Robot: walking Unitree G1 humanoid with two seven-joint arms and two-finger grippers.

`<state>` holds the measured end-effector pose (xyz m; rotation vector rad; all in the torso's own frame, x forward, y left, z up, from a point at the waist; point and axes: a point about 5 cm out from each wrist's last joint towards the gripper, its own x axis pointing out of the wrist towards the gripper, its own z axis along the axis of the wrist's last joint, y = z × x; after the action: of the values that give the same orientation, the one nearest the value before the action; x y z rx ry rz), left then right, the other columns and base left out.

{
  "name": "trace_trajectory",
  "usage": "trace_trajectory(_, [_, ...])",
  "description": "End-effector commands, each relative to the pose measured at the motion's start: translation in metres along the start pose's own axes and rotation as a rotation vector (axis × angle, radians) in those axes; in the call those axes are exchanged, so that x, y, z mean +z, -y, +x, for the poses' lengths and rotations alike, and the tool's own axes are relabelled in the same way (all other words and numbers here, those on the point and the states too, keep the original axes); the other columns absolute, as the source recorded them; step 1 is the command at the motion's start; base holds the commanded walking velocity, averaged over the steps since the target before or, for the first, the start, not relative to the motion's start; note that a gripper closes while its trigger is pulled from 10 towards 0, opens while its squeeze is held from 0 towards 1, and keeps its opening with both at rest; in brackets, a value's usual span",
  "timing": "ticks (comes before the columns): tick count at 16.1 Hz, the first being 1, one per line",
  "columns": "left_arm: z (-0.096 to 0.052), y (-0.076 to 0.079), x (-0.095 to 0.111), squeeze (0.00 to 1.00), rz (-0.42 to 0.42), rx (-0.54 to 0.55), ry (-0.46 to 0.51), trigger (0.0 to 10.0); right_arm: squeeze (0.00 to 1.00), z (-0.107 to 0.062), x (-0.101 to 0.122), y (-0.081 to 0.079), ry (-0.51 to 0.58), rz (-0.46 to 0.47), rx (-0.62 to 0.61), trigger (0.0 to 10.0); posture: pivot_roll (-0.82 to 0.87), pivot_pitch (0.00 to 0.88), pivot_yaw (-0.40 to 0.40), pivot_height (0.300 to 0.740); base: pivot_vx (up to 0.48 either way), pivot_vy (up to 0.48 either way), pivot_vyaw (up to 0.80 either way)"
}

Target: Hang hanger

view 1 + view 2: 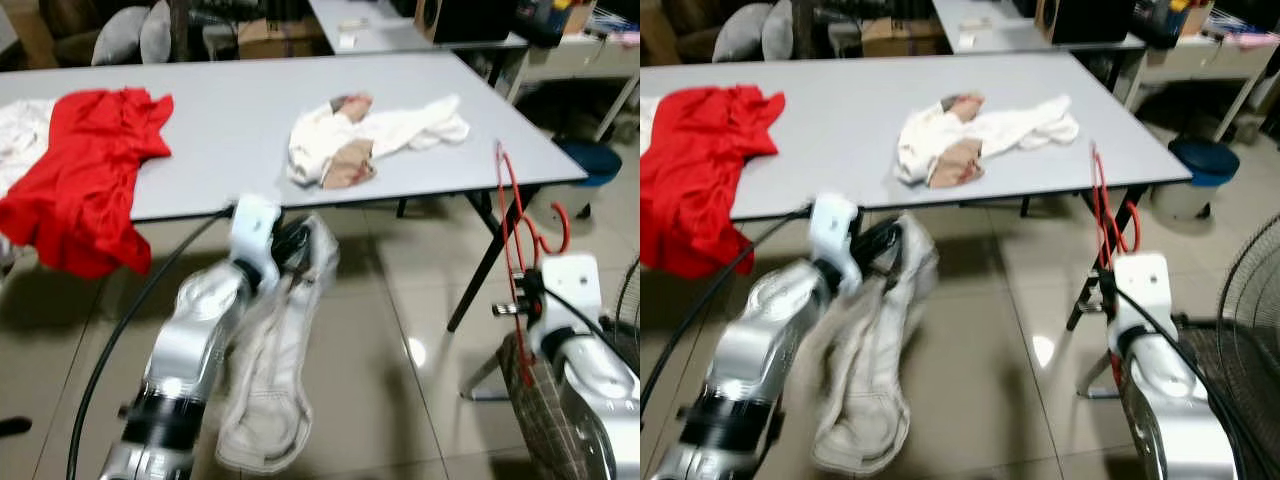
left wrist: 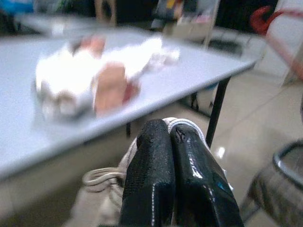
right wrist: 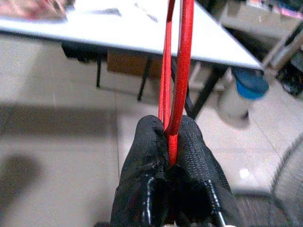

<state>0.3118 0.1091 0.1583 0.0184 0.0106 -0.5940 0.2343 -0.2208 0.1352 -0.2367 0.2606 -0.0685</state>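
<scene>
Fingers first: both sets are clamped. Right gripper [image 3: 169,156] pinches the red hanger [image 1: 515,215] by its thin wire, which runs up out of the pads [image 3: 144,156], hook end curling to the right near the far table corner. Left gripper [image 2: 173,137] is pressed tight on a pale garment [image 1: 275,370], cream-coloured, that droops from the fingers toward the floor.

Biggest thing ahead is the grey table [image 1: 230,110], running left to right w/ its near edge just beyond my arms. On its left end a red garment [image 1: 85,170] spills over the near edge; a bit of white cloth [image 1: 20,135] sits further left of it. Mid-table lies a white bundle of clothes [image 1: 365,140] w/ tan patches. Far behind is a second table [image 1: 400,30]. Right of me, low, a fan grille [image 1: 1250,300] and a blue-lidded bin [image 1: 590,165] by the table leg.

Progress, as I judge it: hanger and garment are each in hand but apart, one per arm, so the garment isn't on the hanger yet. No rail or hook to hang on that I can make out, so threading + hanging both look left to do.
</scene>
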Motion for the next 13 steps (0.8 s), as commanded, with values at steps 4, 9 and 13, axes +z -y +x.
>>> trace_trajectory(4, [0.008, -0.007, 0.021, 0.0, -0.033, -0.003, 0.088, 10.0, 0.0, -0.002, 0.01, -0.003, 0.061, 0.016, -0.002, 10.0, -0.16, 0.0, 0.046, 0.74, 0.338, 0.0, 0.0])
trace_trajectory(9, [0.013, 0.0, 0.018, 0.0, -0.054, -0.032, 0.094, 10.0, 0.0, -0.002, 0.016, -0.006, 0.082, 0.029, 0.015, 10.0, -0.17, 0.0, 0.039, 0.74, 0.388, 0.0, -0.16])
trace_trajectory(13, [0.014, 0.005, 0.019, 0.0, -0.068, -0.048, 0.107, 10.0, 0.0, 0.0, 0.015, -0.004, 0.078, 0.011, 0.018, 10.0, -0.17, 0.0, 0.02, 0.74, 0.396, 0.0, -0.8])
